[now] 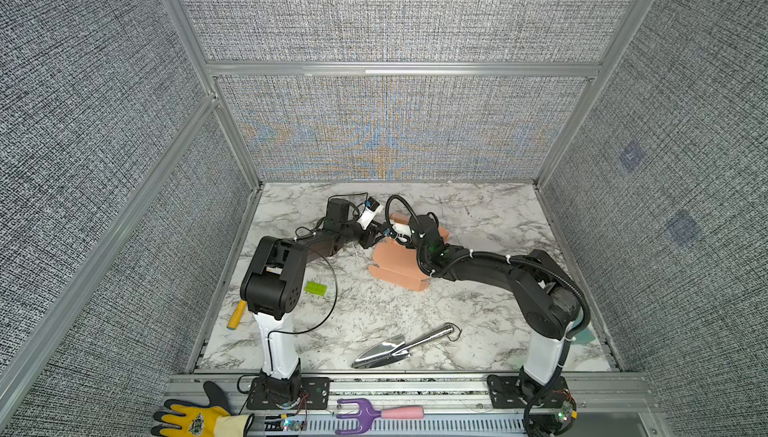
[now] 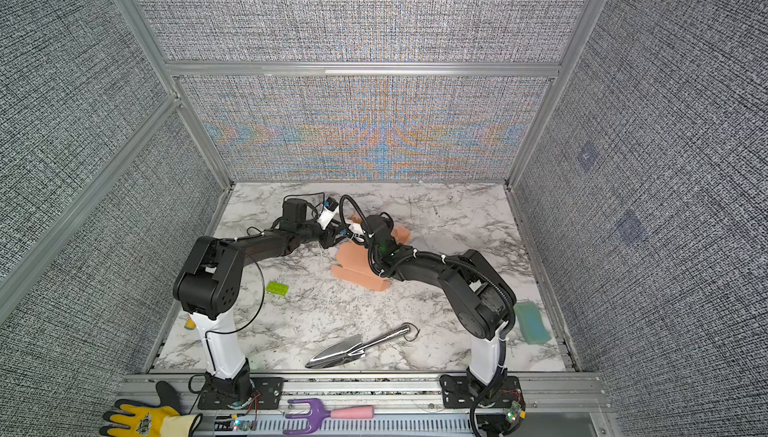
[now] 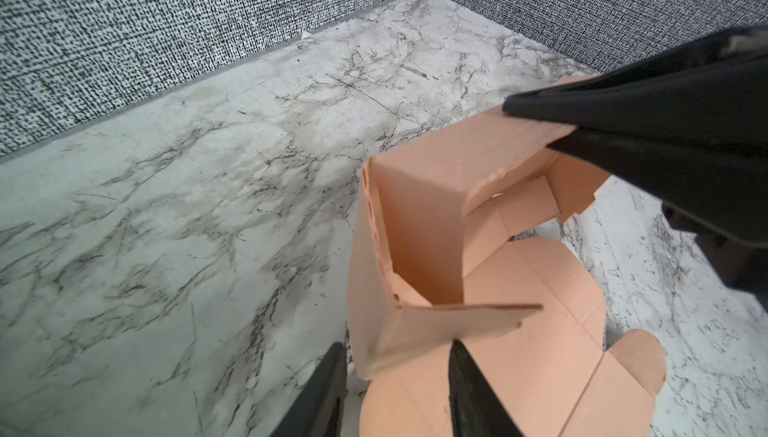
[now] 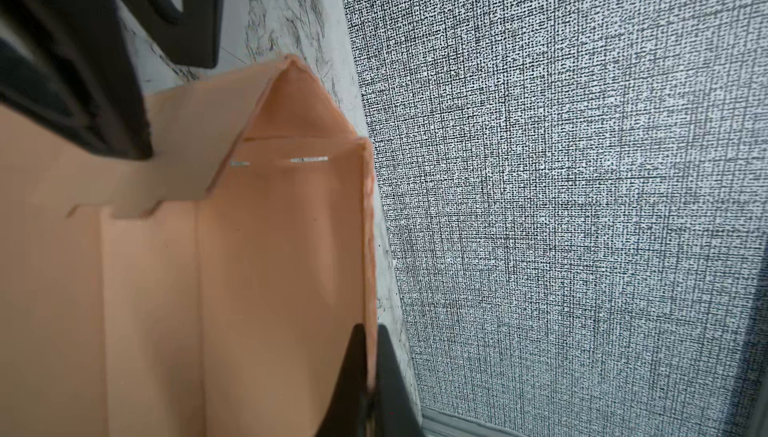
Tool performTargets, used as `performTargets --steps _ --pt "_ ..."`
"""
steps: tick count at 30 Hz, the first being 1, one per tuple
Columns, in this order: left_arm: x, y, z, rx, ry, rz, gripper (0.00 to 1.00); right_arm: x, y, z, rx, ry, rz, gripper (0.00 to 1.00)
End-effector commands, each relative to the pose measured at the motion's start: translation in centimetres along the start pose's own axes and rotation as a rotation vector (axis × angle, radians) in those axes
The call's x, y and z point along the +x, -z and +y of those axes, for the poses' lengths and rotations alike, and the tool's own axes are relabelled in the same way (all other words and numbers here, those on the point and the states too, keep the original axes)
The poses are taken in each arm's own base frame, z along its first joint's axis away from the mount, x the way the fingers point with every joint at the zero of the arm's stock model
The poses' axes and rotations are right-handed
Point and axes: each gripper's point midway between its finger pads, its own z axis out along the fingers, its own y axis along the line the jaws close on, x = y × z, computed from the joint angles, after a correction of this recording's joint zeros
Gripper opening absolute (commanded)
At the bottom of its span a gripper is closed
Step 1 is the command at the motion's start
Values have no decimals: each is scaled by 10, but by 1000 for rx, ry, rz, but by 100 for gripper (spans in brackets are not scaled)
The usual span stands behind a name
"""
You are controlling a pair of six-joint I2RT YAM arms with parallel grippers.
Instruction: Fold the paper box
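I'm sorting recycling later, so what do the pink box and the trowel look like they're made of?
Box: thin cardboard with a matte salmon finish. Its cut edges, creases, slits and folded flaps all show. Trowel: probably polished metal throughout, since both blade and handle give mirror-like reflections. A chrome coating over something else cannot be ruled out.

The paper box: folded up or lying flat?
Partly folded: in the left wrist view two walls of the paper box stand upright at a corner; its rounded flaps lie flat on the table.
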Motion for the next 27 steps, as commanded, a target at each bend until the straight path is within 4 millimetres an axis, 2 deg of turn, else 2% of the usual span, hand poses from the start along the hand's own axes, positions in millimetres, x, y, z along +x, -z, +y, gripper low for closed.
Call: performTargets --steps 1,12,27 --pt "3 -2 4 -18 -5 14 43 -6 0 -6 47 18 -9 0" --pt "4 -8 5 -42 7 13 43 -10 0 -2 138 62 -12 0" --pt "-4 -13 1 -74 -24 -33 44 -13 9 -9 105 -22 -30 0"
